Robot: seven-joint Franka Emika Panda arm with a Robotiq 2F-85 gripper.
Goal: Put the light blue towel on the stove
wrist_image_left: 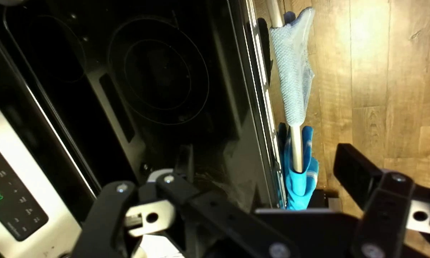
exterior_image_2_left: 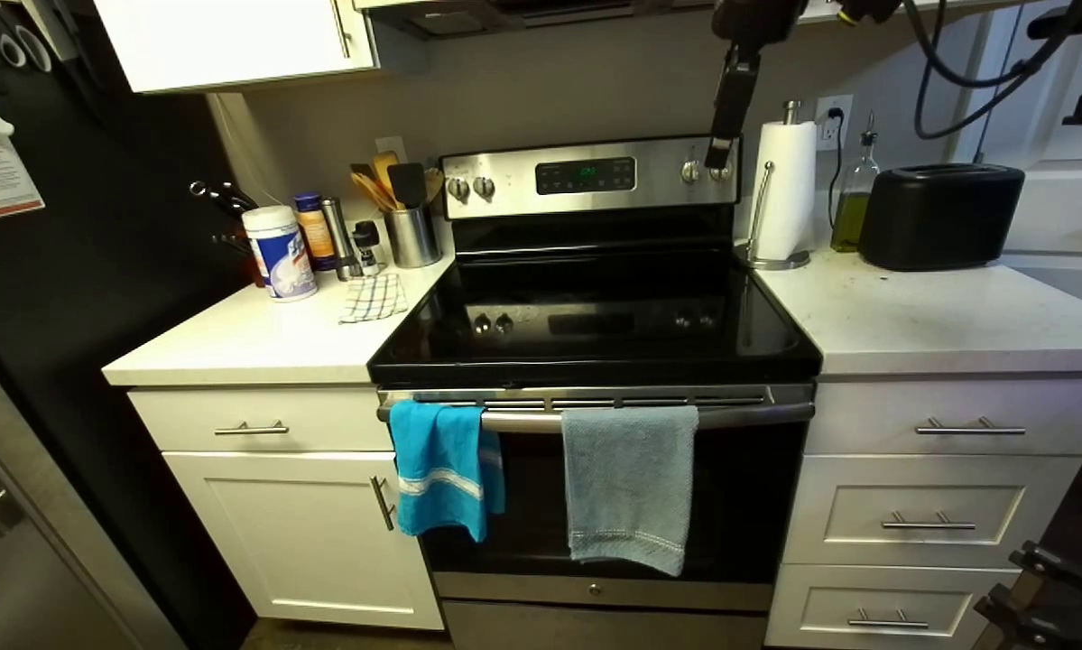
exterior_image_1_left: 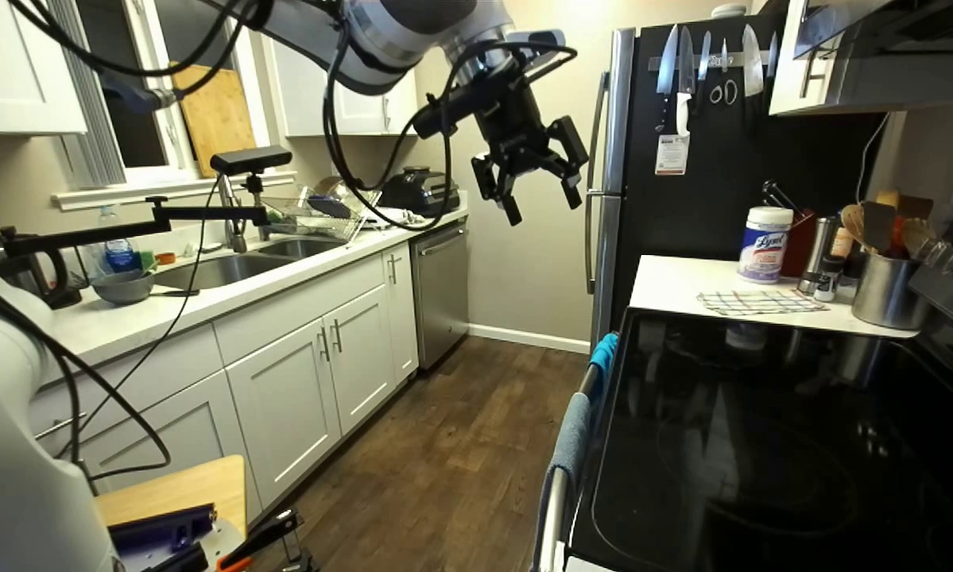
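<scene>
The light blue towel (exterior_image_2_left: 631, 487) is pale grey-blue and hangs over the oven door handle. It also shows in an exterior view (exterior_image_1_left: 573, 433) and in the wrist view (wrist_image_left: 290, 75). The stove (exterior_image_2_left: 595, 348) has a flat black glass top, seen also in an exterior view (exterior_image_1_left: 730, 453) and in the wrist view (wrist_image_left: 218, 139). My gripper (exterior_image_1_left: 543, 203) is open and empty, high in the air above the handle and stove. In the wrist view its fingers (wrist_image_left: 261, 168) are wide apart, touching neither towel. An exterior view shows only part of it at the top.
A bright blue towel with a white stripe (exterior_image_2_left: 441, 474) hangs beside it on the oven handle (exterior_image_2_left: 527, 422). Lysol wipes (exterior_image_2_left: 279, 253), a utensil holder (exterior_image_2_left: 411, 236) and a checked cloth (exterior_image_2_left: 374, 299) stand left of the stove; paper towels (exterior_image_2_left: 786, 194) and a toaster (exterior_image_2_left: 942, 217) right.
</scene>
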